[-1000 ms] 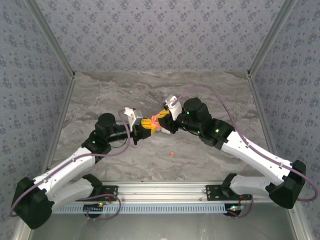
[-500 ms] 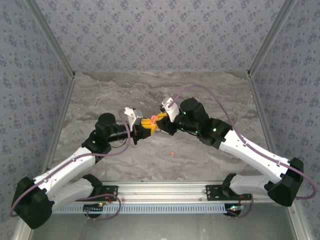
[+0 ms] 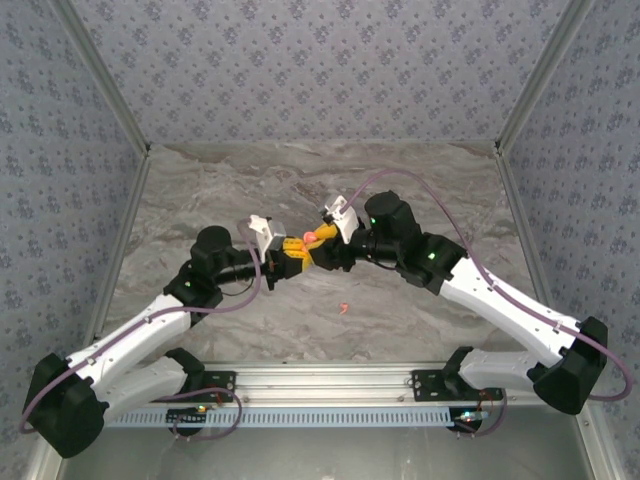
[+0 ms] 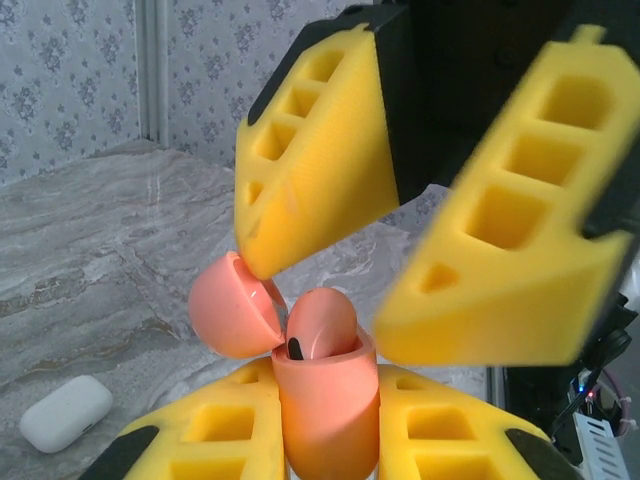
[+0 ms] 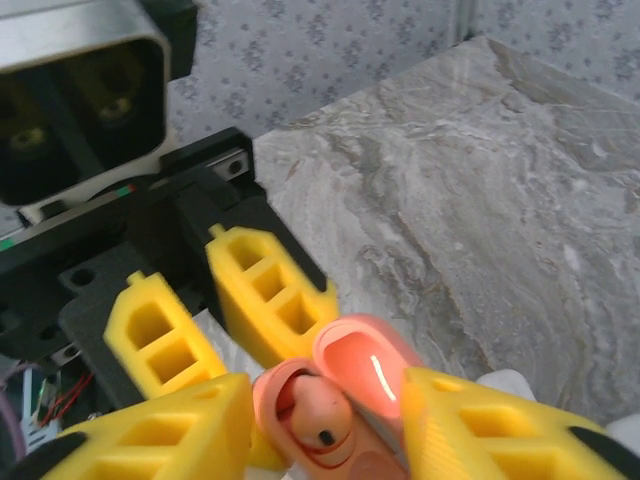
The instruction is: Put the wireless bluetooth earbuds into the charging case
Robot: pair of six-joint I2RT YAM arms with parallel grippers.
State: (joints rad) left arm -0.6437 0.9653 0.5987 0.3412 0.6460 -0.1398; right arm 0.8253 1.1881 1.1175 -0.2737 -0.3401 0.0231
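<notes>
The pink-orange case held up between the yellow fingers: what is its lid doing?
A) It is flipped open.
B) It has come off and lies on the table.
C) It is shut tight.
A: the lid is tipped back at the side of the pink-orange case, still joined to it, and an earbud shows in the open top.

An earbud (image 4: 322, 322) sits in the charging case (image 4: 328, 425) within the left gripper (image 3: 297, 252).

Bright even light, close foreground slightly blurred
</notes>
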